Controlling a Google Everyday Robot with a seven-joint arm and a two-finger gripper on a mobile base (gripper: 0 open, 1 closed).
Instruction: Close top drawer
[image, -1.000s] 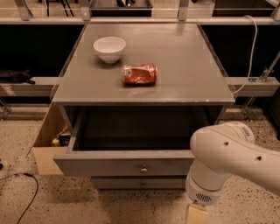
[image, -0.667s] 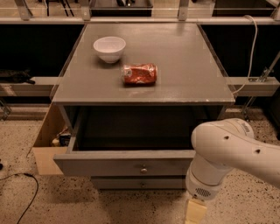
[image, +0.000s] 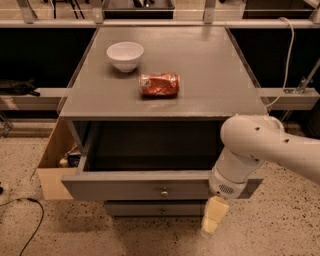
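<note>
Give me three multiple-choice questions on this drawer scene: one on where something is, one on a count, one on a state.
1. Where is the tool? A far left; B low before the top drawer's right part; C inside it.
2. How many things lie on the tabletop? A one; B four; C two.
3. The top drawer is: A pulled out; B shut; C removed.
Answers: B, it hangs below the drawer front; C, white bowl and red can; A, its dark inside shows.

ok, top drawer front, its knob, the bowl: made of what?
top drawer: looks like wood painted matte grey; flat, even colour, no sheen.
knob: probably metal; small bright glint.
bowl: white, smooth, likely glazed ceramic, possibly plastic.
gripper hangs just below the drawer front, right of the knob.
</note>
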